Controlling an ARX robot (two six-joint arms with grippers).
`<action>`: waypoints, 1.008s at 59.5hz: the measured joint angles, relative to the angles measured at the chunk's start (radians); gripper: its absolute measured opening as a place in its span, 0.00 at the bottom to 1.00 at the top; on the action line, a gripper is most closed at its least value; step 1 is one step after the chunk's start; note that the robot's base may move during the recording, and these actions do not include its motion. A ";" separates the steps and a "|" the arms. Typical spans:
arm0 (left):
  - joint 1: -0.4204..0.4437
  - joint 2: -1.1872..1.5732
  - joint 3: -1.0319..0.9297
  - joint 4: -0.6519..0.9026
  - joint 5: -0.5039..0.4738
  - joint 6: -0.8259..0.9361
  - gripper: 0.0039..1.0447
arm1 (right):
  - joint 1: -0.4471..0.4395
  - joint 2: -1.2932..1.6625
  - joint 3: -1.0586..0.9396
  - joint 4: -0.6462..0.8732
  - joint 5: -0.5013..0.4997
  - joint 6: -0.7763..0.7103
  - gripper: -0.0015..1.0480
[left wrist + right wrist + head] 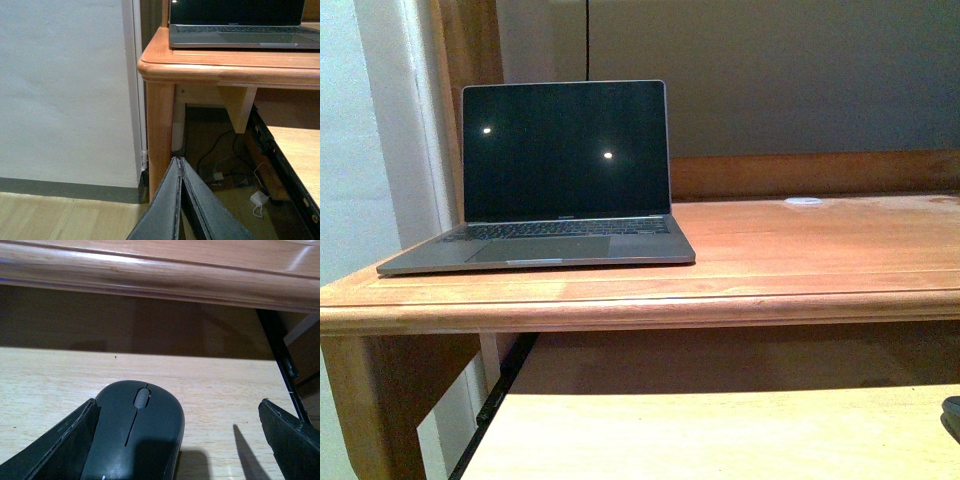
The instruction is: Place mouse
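Note:
The dark grey mouse lies on the pale pull-out shelf under the desk's front edge, its scroll wheel pointing toward the desk. My right gripper is open around it. One finger rests against the mouse's side and the other finger stands well clear of it. My left gripper is shut and empty, hanging in the air beside the desk leg, low off the desk's left corner. In the front view, neither gripper shows clearly.
An open laptop with a dark screen stands on the left of the wooden desk top. A small white disc lies at the back right. A black rail borders the shelf. Cables lie under the desk.

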 joint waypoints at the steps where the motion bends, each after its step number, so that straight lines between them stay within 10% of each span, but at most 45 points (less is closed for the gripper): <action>1: 0.005 -0.007 0.000 -0.006 0.001 0.000 0.02 | 0.000 0.000 0.001 -0.002 0.000 0.000 0.93; 45: 0.031 -0.351 -0.001 -0.335 0.009 0.000 0.02 | 0.003 0.045 -0.015 -0.055 -0.057 0.030 0.93; 60: 0.031 -0.408 -0.001 -0.392 0.009 0.000 0.02 | 0.000 0.075 -0.008 -0.022 -0.059 0.084 0.63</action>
